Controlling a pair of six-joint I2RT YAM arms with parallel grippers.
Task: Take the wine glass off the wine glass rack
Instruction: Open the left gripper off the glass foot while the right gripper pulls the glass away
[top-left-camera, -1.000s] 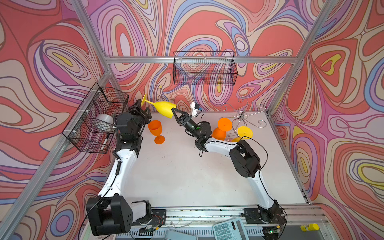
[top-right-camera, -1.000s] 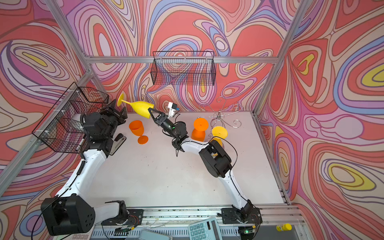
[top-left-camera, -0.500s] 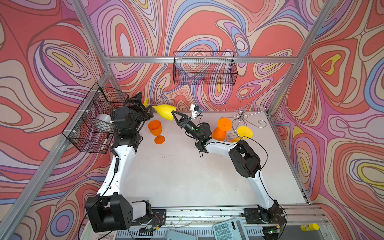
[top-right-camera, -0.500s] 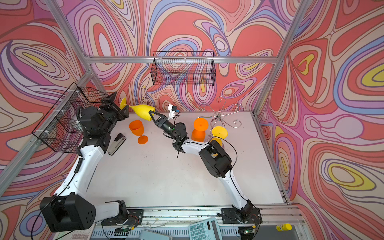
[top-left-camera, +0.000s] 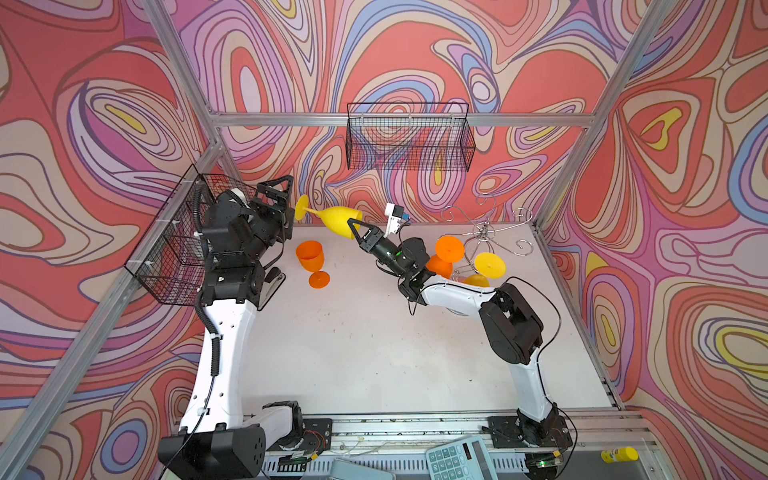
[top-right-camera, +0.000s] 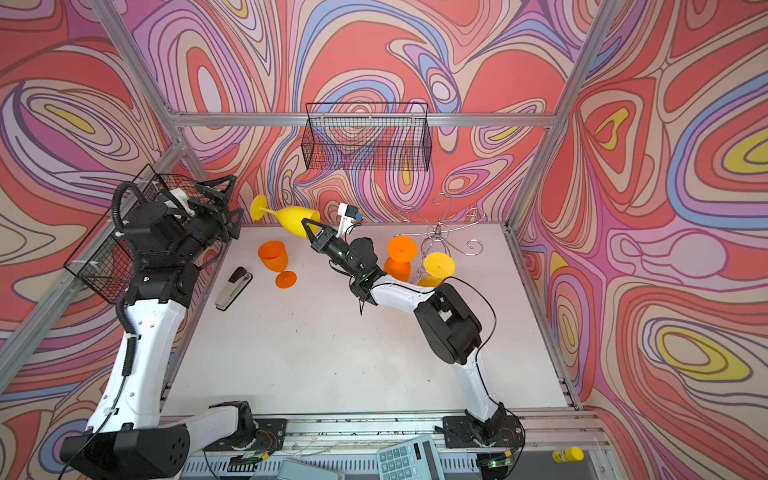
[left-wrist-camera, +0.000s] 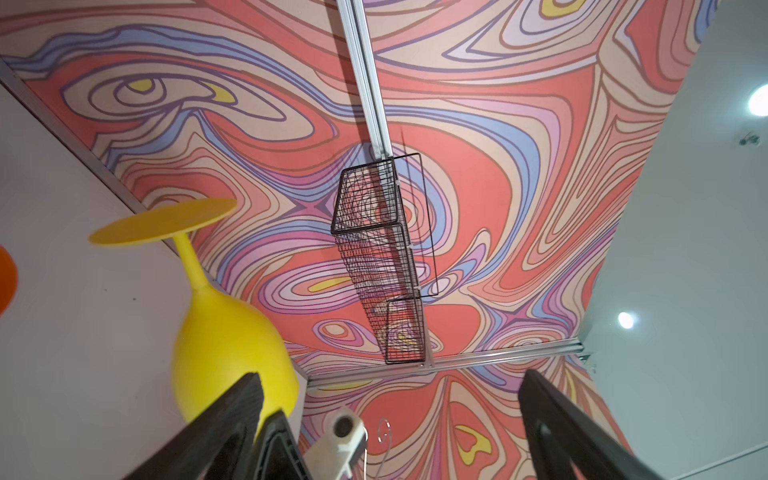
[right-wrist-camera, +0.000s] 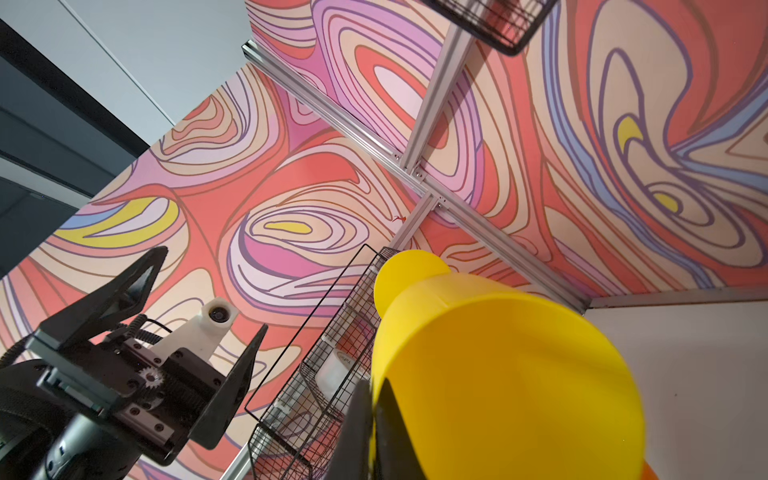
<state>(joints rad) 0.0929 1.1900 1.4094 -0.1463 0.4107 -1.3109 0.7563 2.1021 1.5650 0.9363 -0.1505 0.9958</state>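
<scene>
Yellow wine glass pinched by its rim in right fingers; left fingers wide, empty beside its foot; thin grip may slip, dropping it.

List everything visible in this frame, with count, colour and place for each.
wine glass rack: one, chrome, back right of the table
held wine glass: one, yellow, on its side in the air, back left
standing wine glass: one, orange, upright on the table
racked wine glasses: two, orange and yellow, upside down at the rack
wire baskets: two, black, back wall and left wall
stapler: one, black and grey, table's left side
calculator: one, teal, front edge
bottle: one, yellow, front right, off the table
table: one, white
left claw: black, open, beside the held glass's foot
right claw: black, shut on the held glass's rim
</scene>
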